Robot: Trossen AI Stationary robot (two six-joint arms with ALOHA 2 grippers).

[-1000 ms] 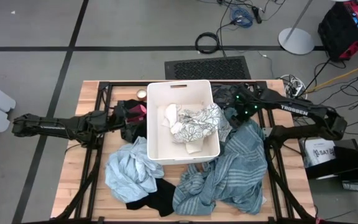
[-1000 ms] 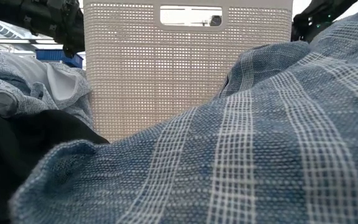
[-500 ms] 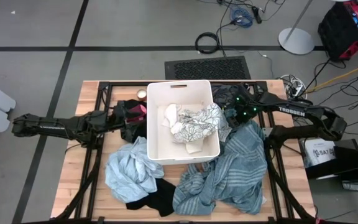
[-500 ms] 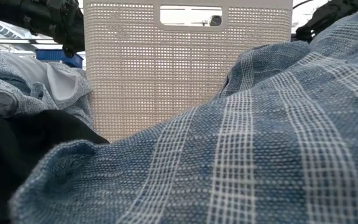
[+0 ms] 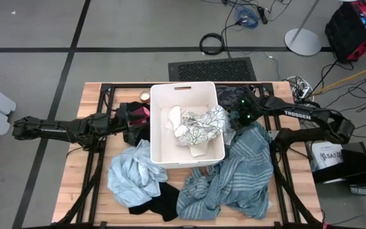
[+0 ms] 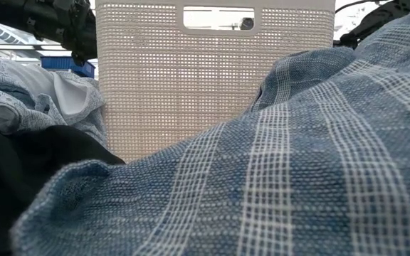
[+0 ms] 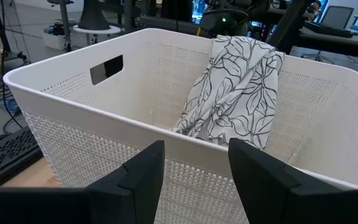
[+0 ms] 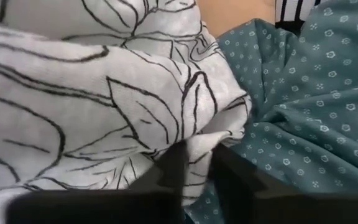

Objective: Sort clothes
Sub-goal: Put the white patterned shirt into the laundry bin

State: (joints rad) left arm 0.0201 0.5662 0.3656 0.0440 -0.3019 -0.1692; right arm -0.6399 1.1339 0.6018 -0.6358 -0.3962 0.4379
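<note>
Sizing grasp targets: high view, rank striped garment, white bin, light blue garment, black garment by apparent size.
1. Striped garment, largest.
2. White bin.
3. Light blue garment.
4. Black garment, smallest, though partly hidden under the others, so unsure.

The light is bright and even, with soft shadows. Up close, the striped cloth (image 6: 276,178) looks sharp. The dark fingers (image 8: 185,180) look blurry.

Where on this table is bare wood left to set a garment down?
Bare wood shows left of the light blue garment, plus a strip behind the left arm. Around the white bin it is crowded: striped garment, black garment.
</note>
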